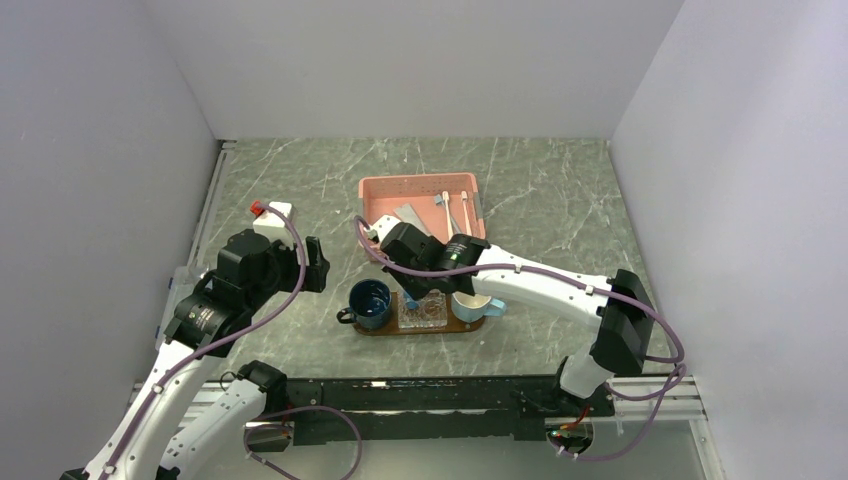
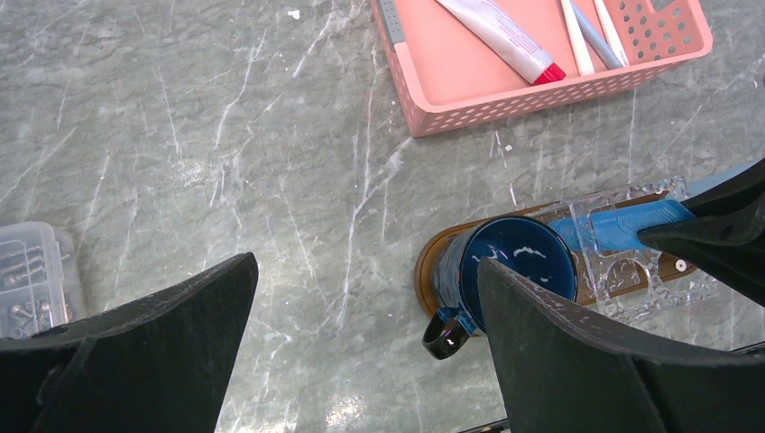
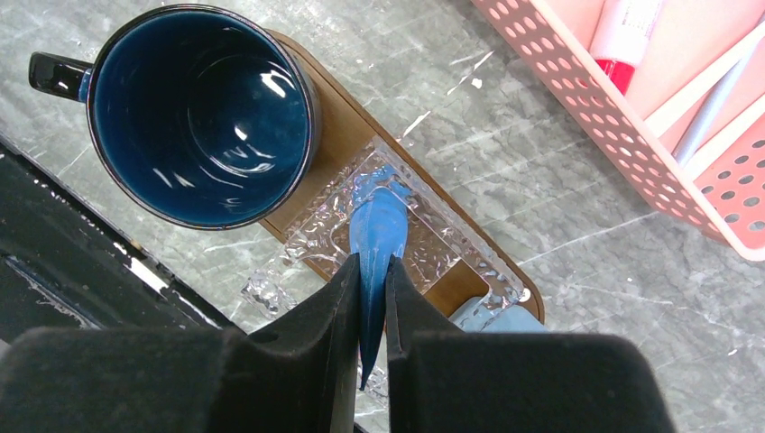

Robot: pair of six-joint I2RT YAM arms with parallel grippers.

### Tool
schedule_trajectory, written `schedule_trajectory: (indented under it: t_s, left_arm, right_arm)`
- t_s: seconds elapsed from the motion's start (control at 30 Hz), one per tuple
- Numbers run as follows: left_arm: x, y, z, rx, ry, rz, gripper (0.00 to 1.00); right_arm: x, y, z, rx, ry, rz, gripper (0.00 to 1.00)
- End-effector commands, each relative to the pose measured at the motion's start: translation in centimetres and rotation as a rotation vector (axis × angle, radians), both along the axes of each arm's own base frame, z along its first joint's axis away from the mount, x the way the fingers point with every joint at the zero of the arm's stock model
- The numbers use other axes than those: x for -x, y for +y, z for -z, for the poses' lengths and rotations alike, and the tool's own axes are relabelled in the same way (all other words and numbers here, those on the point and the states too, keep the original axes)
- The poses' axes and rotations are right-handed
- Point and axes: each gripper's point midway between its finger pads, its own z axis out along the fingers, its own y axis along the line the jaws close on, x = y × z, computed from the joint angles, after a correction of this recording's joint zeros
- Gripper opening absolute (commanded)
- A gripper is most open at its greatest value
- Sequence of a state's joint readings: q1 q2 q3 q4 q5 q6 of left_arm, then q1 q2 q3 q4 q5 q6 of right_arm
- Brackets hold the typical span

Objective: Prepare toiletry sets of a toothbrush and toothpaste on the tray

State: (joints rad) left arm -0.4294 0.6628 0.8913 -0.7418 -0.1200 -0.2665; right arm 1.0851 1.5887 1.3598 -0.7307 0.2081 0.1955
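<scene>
Right hand (image 3: 370, 271) clenched, its two black fingers pressed flat against a small blue toothpaste tube (image 3: 379, 221), gripping it by one end. The tube's free end points down into a clear dish (image 3: 316, 236) that sits in the middle of the dark-brown tray (image 3: 338, 126); whether the tube touches the dish cannot be told. The right arm reaches in from the right side, wrist bent over the tray. A dark blue mug (image 3: 198, 108) stands on the tray's left end, and a light blue mug (image 1: 480, 306) at its right end. Beyond the tray, a pink basket (image 2: 505, 104) holds slim toothbrushes (image 2: 575, 36) and a white tube (image 2: 501, 32) with a red cap. Left hand (image 2: 365, 266) is released, fingers spread wide, grasping nothing, hovering above the grey marbled desk (image 2: 180, 135) to the left of the tray
</scene>
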Motion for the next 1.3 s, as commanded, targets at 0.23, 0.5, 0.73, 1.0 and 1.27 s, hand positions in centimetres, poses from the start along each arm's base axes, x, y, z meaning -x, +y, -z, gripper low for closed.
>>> schedule_trajectory:
  t_s: [0.23,0.5,0.73,1.0,1.27]
  left_arm:
    - [-0.5,-0.1,-0.7,0.006,-0.037,0.008,0.98]
    - [-0.4,-0.2,-0.7,0.005,-0.038,0.010,0.99]
    - [-0.6,-0.1,-0.7,0.000,-0.035,0.006,0.99]
    - [-0.7,-0.3,-0.7,0.001,-0.035,0.014,0.99]
    - [-0.9,-0.2,-0.3,-0.009,-0.025,0.009,0.99]
  right_arm:
    - [-0.5,0.4,-1.4,-0.067,-0.025,0.037,0.27]
    - [-0.9,0.6,-4.4,-0.120,-0.054,0.070,0.44]
    - [-2.0,0.3,-8.3,-0.189,-0.125,0.129,0.50]
    - [-4.6,-0.3,-11.4,-0.239,-0.164,0.190,0.52]
    - [-9.4,-1.1,-12.5,-0.264,-0.152,0.253,0.54]
